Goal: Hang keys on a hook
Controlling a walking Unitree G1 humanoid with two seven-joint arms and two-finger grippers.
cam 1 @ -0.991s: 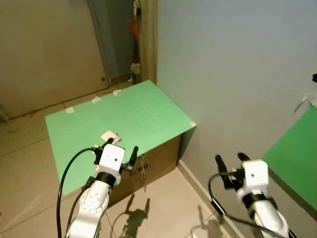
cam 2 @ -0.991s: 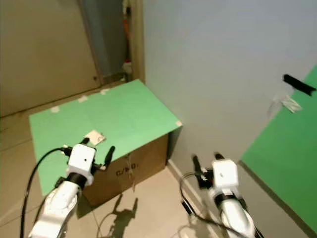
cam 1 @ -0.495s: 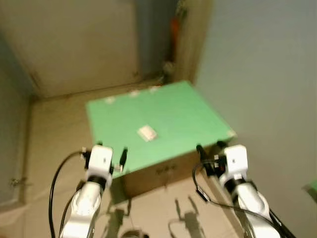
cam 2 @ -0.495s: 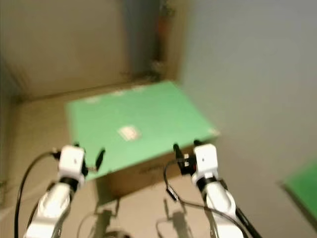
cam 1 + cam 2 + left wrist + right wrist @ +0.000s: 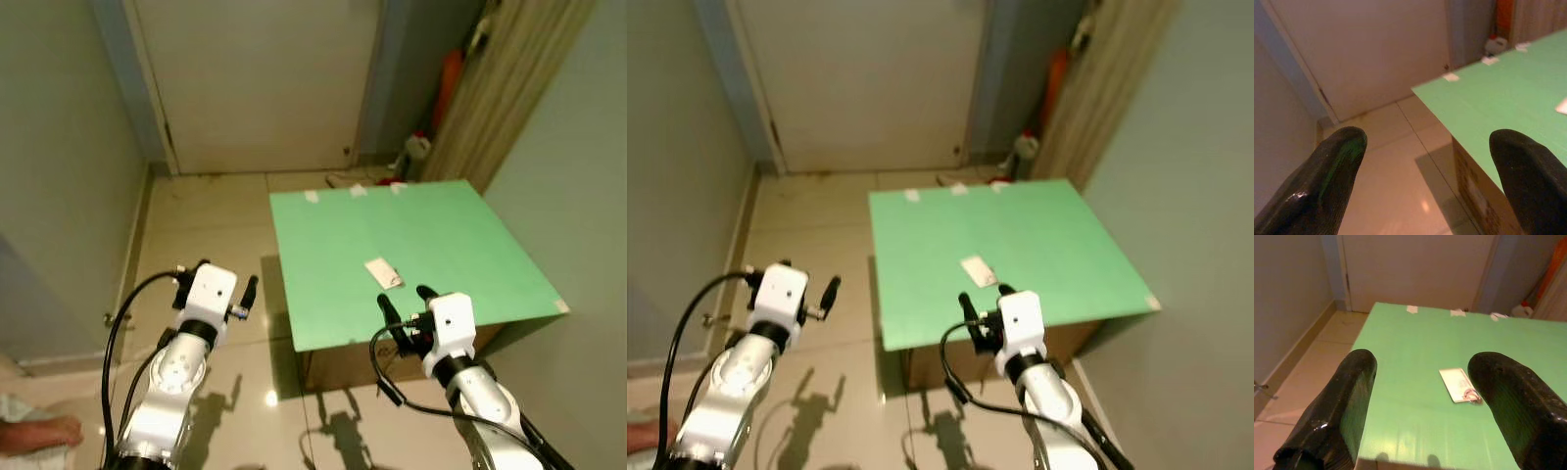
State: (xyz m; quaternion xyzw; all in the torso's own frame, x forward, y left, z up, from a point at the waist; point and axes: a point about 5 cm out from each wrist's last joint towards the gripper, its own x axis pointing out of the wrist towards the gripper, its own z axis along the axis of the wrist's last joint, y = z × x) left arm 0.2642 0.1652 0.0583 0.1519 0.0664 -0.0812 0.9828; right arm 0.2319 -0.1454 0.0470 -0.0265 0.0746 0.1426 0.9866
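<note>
Keys (image 5: 1469, 394) lie on green box top (image 5: 460, 230), both claws spread, empty

two silver arms, chunky white wrist blocks, looping black cables, left gripper (image 5: 216, 279) and right gripper (image 5: 405, 301) with glossy black fingers (image 5: 1347, 401)

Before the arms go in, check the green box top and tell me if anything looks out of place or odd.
Nothing looks spilled or damaged. A white tag with keys lies flat near the middle of the green box top, turned askew to its edges. Small pieces of white tape sit along the far edge. Both the left gripper and right gripper hover open, holding nothing.
</note>
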